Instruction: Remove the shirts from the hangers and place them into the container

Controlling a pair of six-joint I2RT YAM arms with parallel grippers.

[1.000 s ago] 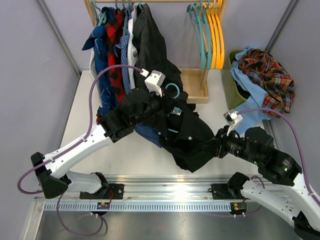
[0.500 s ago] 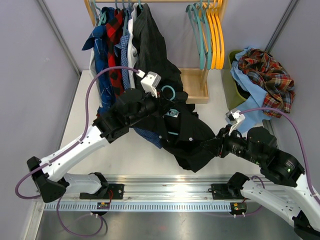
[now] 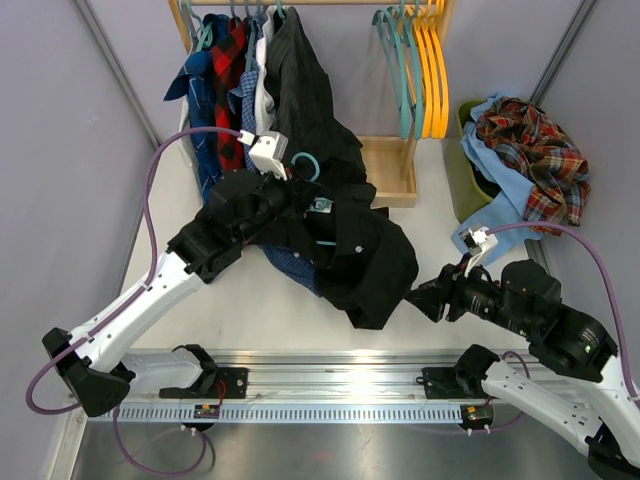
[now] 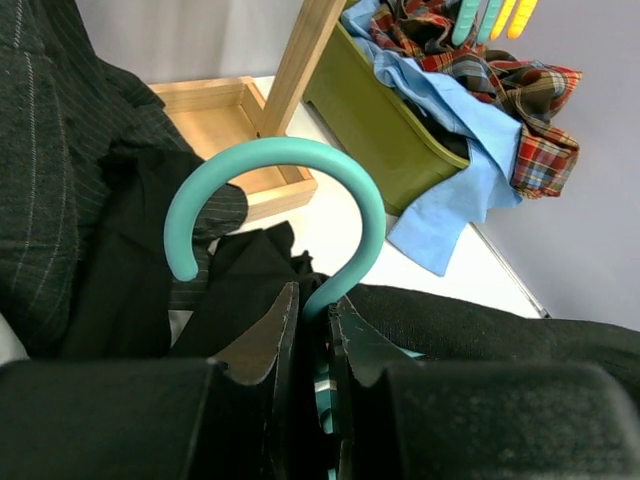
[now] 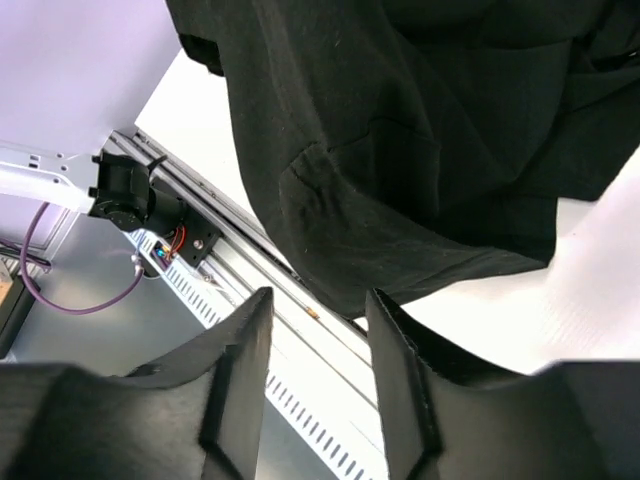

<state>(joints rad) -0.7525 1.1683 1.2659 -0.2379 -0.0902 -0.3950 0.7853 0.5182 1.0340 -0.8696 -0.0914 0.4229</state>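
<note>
A black shirt (image 3: 355, 255) hangs from a teal hanger (image 3: 305, 163) and drapes onto the table. My left gripper (image 4: 313, 310) is shut on the neck of this hanger (image 4: 280, 148), just below its hook. My right gripper (image 3: 418, 300) stands open beside the shirt's lower right hem, and the cloth (image 5: 400, 150) lies apart from its fingers. The olive-green container (image 3: 462, 170) at the right holds a plaid shirt (image 3: 530, 160) and a light blue one. More shirts (image 3: 235, 90) hang on the rack at the back left.
Empty teal hangers (image 3: 395, 70) and orange hangers (image 3: 432, 70) hang on the rail. The rack's wooden base tray (image 3: 385, 170) sits behind the black shirt. The metal rail (image 3: 330, 385) runs along the near table edge.
My left gripper has drawn the hanger back and to the left, and the black shirt has followed. My right gripper has opened and let go of the shirt's hem.
</note>
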